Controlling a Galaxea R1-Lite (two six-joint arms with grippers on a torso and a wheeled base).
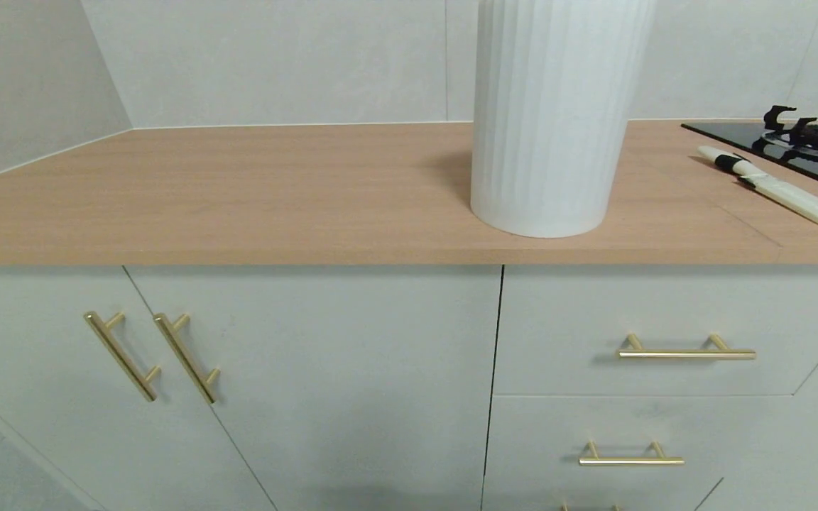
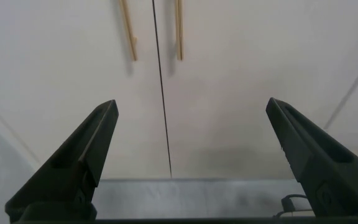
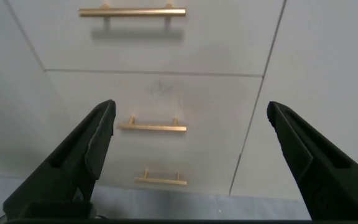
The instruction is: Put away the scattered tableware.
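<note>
Knife [image 1: 782, 188], cream-white with a black band between handle and blade, lay flat on the wooden surface [image 1: 274, 191] beside the black cooktop [image 1: 739, 133], to the right of a tall white ribbed holder [image 1: 551, 113]. Left claw [image 2: 191, 104] stood wide open and empty before the cabinet doors [image 2: 241, 93]; right claw [image 3: 190, 104], equally spread and empty, faced the drawers [image 3: 154, 93].

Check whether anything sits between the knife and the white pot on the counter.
Nothing visible: only bare counter lies between the knife and the pot. The knife lies beside the hob. Both grippers are open at the cabinet fronts: left gripper facing doors, right gripper facing drawers.
</note>
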